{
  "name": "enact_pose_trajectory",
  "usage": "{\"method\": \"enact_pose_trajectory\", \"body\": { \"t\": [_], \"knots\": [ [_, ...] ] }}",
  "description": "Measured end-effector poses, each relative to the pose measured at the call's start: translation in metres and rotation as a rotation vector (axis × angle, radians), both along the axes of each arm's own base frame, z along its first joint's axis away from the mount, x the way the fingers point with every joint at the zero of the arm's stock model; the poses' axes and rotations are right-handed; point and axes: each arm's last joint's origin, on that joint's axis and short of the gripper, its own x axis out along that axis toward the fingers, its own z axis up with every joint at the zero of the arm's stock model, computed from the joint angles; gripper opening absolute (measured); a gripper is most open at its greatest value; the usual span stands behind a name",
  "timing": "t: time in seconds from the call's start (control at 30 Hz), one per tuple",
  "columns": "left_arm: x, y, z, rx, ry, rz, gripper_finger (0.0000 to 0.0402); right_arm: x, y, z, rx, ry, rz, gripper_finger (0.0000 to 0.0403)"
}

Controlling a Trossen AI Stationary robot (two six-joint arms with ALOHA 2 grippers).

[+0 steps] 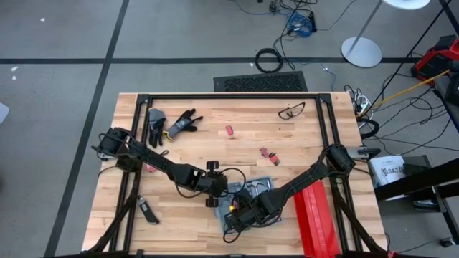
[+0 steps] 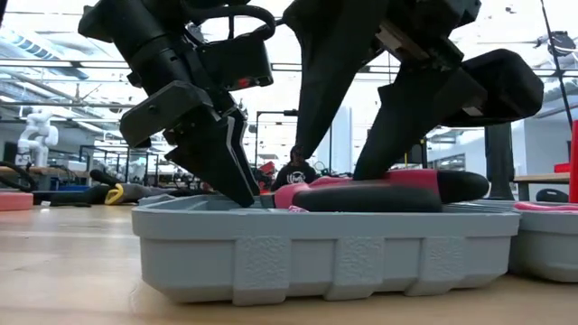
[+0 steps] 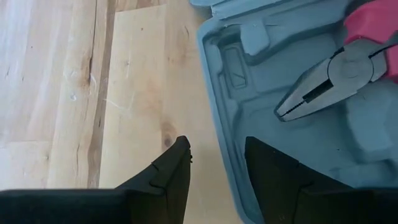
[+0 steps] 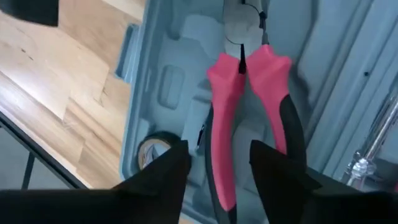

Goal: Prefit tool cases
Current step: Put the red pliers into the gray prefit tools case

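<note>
The blue-grey tool case lies open on the wooden table, near its front edge; its grey tray fills the low view. Pink-and-black pliers lie in the tray's moulded slots. My left gripper is open at the case's left wall, with one finger over the table and one over the tray. My right gripper is open above the pliers' handles, pointing steeply down. My left gripper slants down over the case's left wall, one finger inside it and one outside. Whether either finger touches the wall, I cannot tell. My right gripper has one pink handle between its open fingers. The other handle runs behind a finger, so touch cannot be told.
A long red ribbed box stands right of the case. Gloves, safety glasses and small pink items lie farther back. A dark tool lies near the front left. A round roll sits in the tray.
</note>
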Motion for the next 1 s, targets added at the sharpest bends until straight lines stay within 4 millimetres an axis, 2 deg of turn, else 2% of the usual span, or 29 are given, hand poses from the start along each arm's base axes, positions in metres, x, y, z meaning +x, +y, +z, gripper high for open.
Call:
{"method": "enact_pose_trajectory", "body": {
  "t": [0.13, 0.23, 0.33, 0.43, 0.57, 0.83, 1.0],
  "knots": [
    [0.0, 0.0, 0.0, 0.011, -0.003, 0.006, 0.0157, -0.003, -0.001, 0.012, 0.001, -0.016, 0.024, 0.017],
    [0.0, 0.001, 0.001, 0.029, -0.01, 0.017, 0.0157, -0.015, -0.003, 0.028, -0.016, 0.006, 0.036, 0.015],
    [0.0, 0.001, 0.001, 0.029, -0.009, 0.019, 0.0157, -0.031, -0.004, 0.034, -0.058, 0.097, 0.025, 0.0119],
    [0.0, 0.001, 0.001, 0.031, -0.011, 0.023, 0.0157, -0.039, 0.0, 0.027, -0.092, 0.173, 0.038, 0.0075],
    [0.0, 0.001, 0.001, 0.038, -0.014, 0.029, 0.0157, -0.03, 0.008, 0.014, -0.101, 0.123, 0.102, 0.0012],
    [0.0, 0.001, 0.001, 0.035, -0.016, 0.036, 0.0157, -0.014, 0.014, -0.009, -0.084, 0.063, 0.163, 0.0005],
    [0.0, 0.002, 0.001, 0.032, -0.016, 0.047, 0.0157, -0.015, 0.011, 0.004, -0.102, 0.035, 0.166, 0.0003]
  ]
}}
